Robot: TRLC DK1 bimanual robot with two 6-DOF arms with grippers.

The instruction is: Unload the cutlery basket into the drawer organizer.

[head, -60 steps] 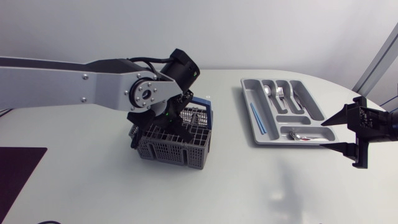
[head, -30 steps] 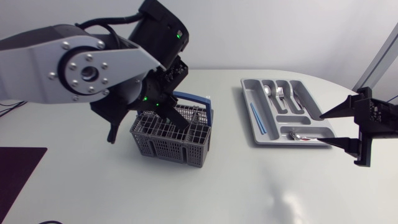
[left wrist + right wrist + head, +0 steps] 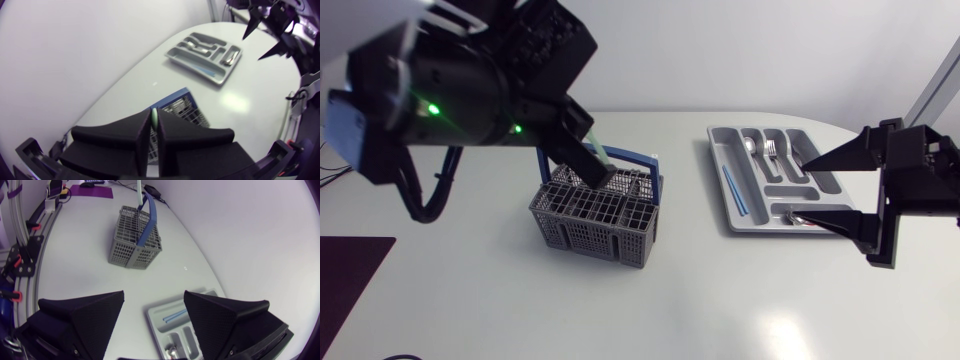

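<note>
**Left gripper clamped on a rod above the basket; right gripper open above the organizer's level**

The left gripper (image 3: 596, 170) hangs over the grey mesh plastic cutlery basket with a blue handle (image 3: 592, 218). Its fingers are pressed together on a slim pale-green rod (image 3: 154, 116). In the right wrist view the rod's lower end meets the basket's top (image 3: 133, 250); whether it is clear of the basket cannot be told. The basket stands on the white surface (image 3: 720, 300), well apart from the grey compartmented drawer organizer (image 3: 716, 138). The organizer holds two thin blue sticks (image 3: 734, 190) in its outer long slot, metal cutlery (image 3: 770, 148) in the middle slots and a metal spoon (image 3: 800, 217) in the cross slot. The right gripper (image 3: 835, 192) is in the air, well above the organizer's level, fingers spread wide and holding nothing.
</note>
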